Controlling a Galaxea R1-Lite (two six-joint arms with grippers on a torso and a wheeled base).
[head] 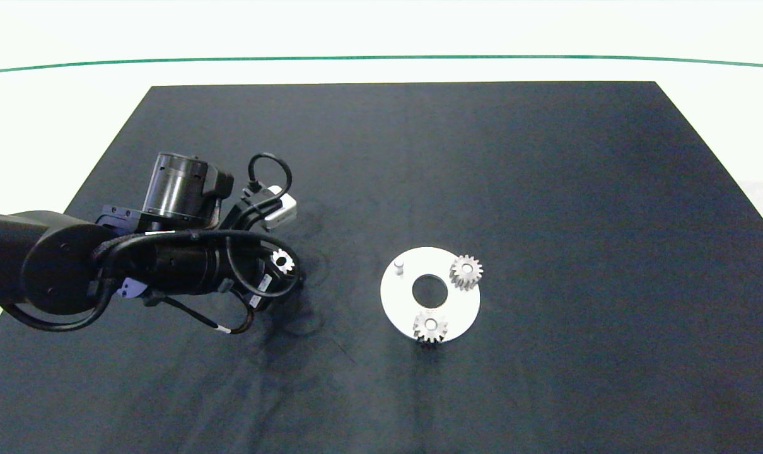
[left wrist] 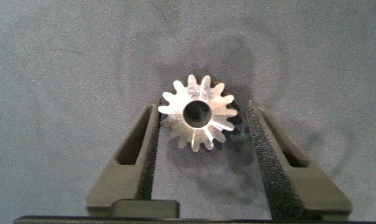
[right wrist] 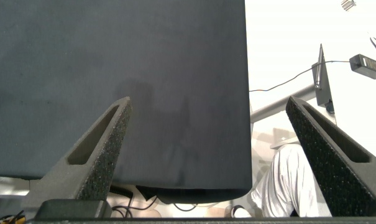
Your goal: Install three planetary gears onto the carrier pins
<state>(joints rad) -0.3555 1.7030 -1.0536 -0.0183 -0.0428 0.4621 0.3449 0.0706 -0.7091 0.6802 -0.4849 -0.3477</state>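
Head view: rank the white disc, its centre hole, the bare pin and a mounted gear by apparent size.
1. White disc
2 and 3. Centre hole and mounted gear: look alike, unranked
4. Bare pin

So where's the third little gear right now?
The third gear sits between the left gripper's fingers on the black mat, left of the white disc, whose one bare pin awaits it.

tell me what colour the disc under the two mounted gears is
White, the disc against the dark mat; clearest in the head view.
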